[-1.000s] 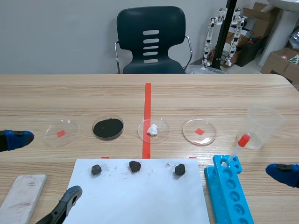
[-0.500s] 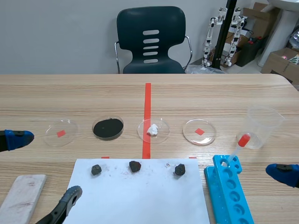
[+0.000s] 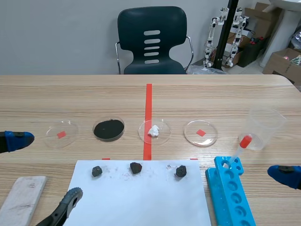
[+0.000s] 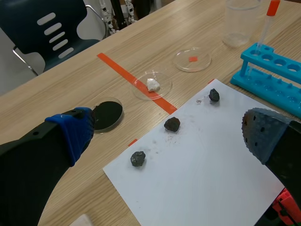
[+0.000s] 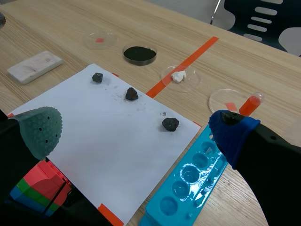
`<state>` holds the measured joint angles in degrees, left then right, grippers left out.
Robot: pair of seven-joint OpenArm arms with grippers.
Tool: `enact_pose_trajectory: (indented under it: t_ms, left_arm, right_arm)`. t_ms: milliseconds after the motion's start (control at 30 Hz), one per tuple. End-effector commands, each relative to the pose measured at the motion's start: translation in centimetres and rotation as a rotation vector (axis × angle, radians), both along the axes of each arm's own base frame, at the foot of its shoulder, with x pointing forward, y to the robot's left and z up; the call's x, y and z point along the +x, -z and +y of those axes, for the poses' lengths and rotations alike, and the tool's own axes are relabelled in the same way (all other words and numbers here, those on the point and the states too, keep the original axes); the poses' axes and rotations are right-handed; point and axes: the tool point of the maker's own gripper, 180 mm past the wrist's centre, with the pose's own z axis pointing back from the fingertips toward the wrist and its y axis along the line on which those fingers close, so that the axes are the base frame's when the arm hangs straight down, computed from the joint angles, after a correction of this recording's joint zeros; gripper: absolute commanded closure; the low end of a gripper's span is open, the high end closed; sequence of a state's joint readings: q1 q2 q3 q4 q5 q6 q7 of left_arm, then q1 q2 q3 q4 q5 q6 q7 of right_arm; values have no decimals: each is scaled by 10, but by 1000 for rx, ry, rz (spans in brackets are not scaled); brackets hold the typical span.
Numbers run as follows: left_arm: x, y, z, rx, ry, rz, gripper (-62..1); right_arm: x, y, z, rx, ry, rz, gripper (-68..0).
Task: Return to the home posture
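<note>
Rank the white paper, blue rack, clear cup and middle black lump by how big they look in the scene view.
1. white paper
2. blue rack
3. clear cup
4. middle black lump
Paper and rack lie nearest the camera, flattering them.

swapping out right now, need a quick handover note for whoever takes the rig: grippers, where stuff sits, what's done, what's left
Left gripper: open, empty, raised at the table's left side.
Right gripper: open, empty, raised at the right side, beside the blue rack.
Table: three dark lumps on the white sheet; four dishes in a row beyond it; dropper standing in the rack, clear cup behind it.
Done: both arms sit at the sides, nothing held.
Left: check this matches home; probably nothing more.
</note>
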<state>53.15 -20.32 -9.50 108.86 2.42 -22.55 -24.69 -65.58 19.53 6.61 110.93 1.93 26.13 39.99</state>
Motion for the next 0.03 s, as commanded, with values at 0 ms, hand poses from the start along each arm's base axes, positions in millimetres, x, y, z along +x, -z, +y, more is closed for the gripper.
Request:
enact_pose_trajectory:
  t_ms: [0]
  left_arm:
    - [1, -5, -1, -20, -6, -16, -623]
  right_arm:
    - [3, -7, 0, 23, 6, -21, -679]
